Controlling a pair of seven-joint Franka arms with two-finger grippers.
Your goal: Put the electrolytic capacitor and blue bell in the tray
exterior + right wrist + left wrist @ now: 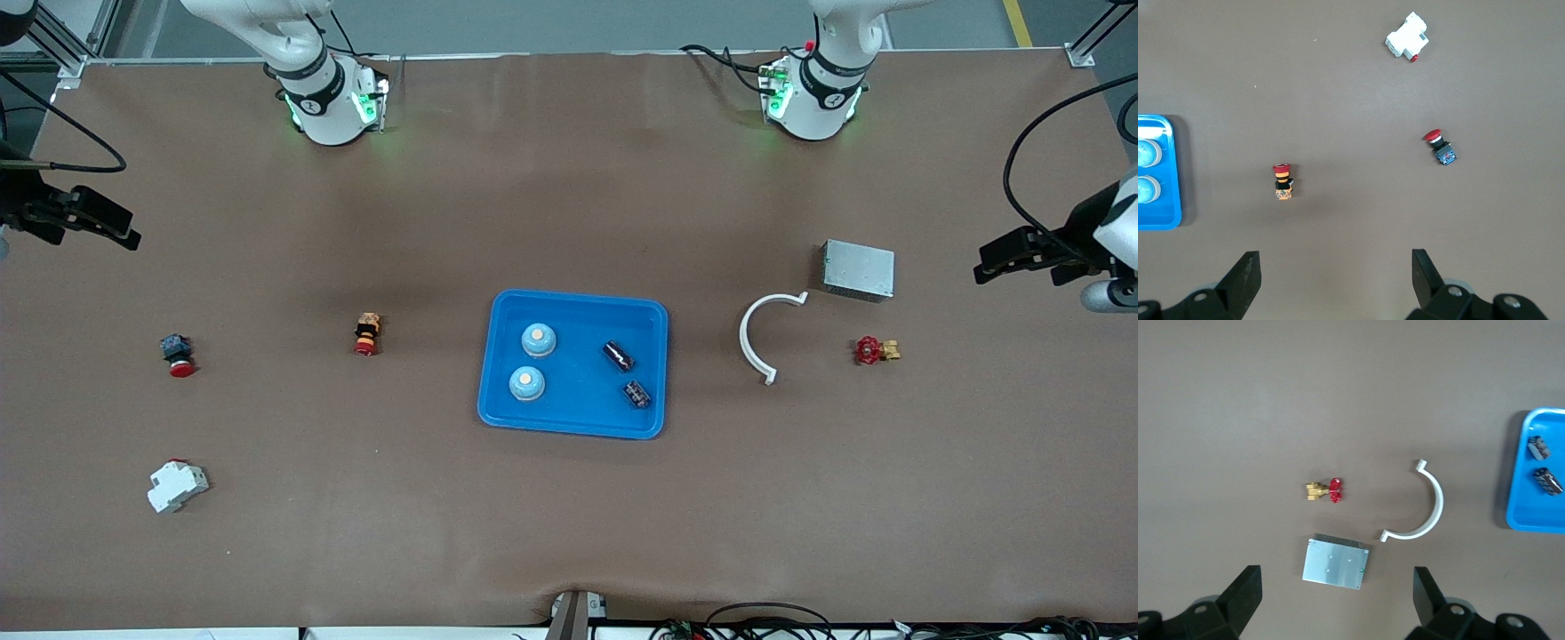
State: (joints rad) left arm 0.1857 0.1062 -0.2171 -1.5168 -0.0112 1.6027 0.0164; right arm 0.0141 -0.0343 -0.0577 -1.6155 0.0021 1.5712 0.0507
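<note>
We see the blue tray [573,364] at the middle of the table, holding 2 blue bells [539,339] toward the right arm's end and 2 electrolytic capacitors [619,356] toward the left arm's end. In each pair, 1 lies nearer the front camera than the other. In the right wrist view only one end of the tray shows, with both bells cut off at the picture's edge; in the left wrist view the tray is likewise cropped, and the capacitors' markings are too blurred for us to read.

The left gripper [1337,600] hangs over the left arm's end of the table, above the grey metal box [1335,563], its fingers spread wide and empty. The right gripper [1335,283] hangs over the right arm's end, fingers also apart, holding nothing. The right arm waits; the left is moving.

Near the box lie a white curved clip [763,336] and a red-handled brass valve [876,350]. Toward the right arm's end we find an orange push button [366,333], a red push button [178,354] and a white breaker [177,485].
</note>
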